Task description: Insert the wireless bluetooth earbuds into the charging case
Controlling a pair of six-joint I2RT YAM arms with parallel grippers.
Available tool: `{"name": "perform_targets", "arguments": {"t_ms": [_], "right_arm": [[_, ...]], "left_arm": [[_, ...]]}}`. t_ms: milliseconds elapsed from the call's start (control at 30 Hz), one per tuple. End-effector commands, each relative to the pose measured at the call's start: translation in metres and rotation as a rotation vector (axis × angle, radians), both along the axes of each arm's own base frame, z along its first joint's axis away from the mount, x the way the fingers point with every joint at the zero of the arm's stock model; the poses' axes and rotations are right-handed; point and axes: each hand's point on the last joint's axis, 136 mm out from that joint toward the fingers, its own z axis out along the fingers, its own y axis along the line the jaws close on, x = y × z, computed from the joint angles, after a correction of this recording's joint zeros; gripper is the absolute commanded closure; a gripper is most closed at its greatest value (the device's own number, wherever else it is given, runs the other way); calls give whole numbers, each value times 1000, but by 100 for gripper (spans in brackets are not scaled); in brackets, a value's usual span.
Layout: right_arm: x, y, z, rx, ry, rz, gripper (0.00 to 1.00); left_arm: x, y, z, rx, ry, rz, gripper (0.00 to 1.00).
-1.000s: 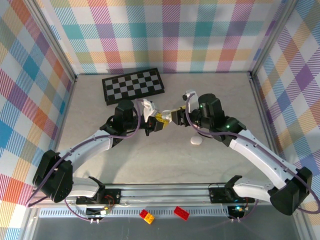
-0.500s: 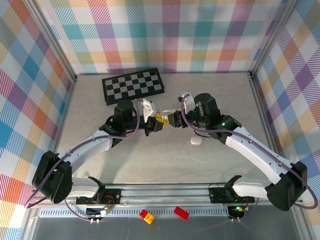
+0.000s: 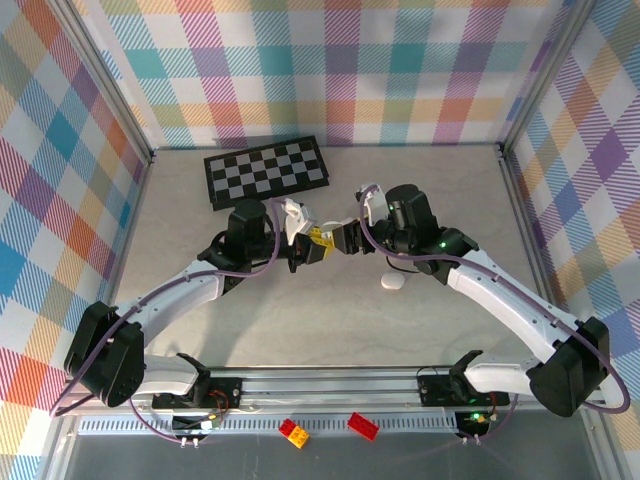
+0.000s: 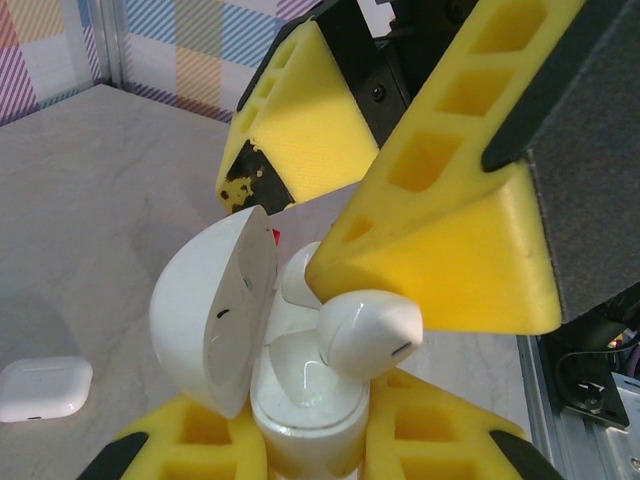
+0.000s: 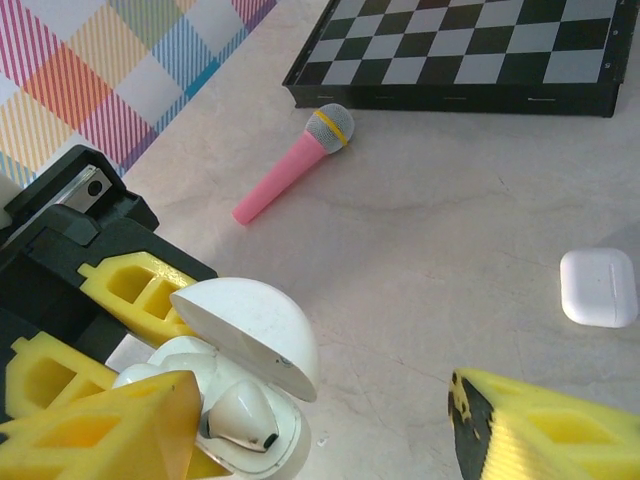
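My left gripper point(image 4: 310, 445) is shut on the base of a white charging case point(image 4: 300, 400), held upright with its domed lid point(image 4: 210, 320) swung open. One white earbud point(image 4: 365, 330) lies at the case's mouth, tilted, resting against the tip of one yellow finger point(image 4: 440, 230) of my right gripper. In the right wrist view that earbud point(image 5: 240, 415) sits in the case point(image 5: 250, 345) beside the left finger, and my right gripper point(image 5: 325, 420) stands open with its other finger far to the right. A second white bud point(image 4: 297, 272) shows partly behind the finger. Both grippers meet at mid-table point(image 3: 330, 240).
A white rectangular case point(image 3: 393, 282) lies on the table near the right arm. A pink toy microphone point(image 5: 293, 165) lies in front of the checkerboard point(image 3: 266, 170) at the back. Two small bricks point(image 3: 293, 432) sit below the front rail.
My right gripper has shifted slightly left toward the case and its jaws have spread wider. The left arm and the case have stayed put.
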Motion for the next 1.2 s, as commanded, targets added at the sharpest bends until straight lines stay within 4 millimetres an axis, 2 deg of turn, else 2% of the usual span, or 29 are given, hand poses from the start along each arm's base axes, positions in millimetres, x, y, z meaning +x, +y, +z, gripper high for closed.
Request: {"name": "perform_targets", "arguments": {"t_ms": [0, 233, 533, 1000, 1167], "right_arm": [[-6, -1, 15, 0, -49, 18, 33], [-7, -8, 16, -24, -71, 5, 34], [-15, 0, 21, 20, -65, 61, 33], [-11, 16, 13, 39, -26, 103, 33], [-11, 9, 19, 57, -41, 74, 26]], "left_arm": [[-6, -7, 17, -37, -63, -55, 99], [-7, -4, 17, -34, -61, -51, 100], [-7, -3, 16, -33, -61, -50, 100], [-8, -3, 14, -31, -56, -56, 100], [-9, -1, 12, -23, -85, -50, 99]]}}
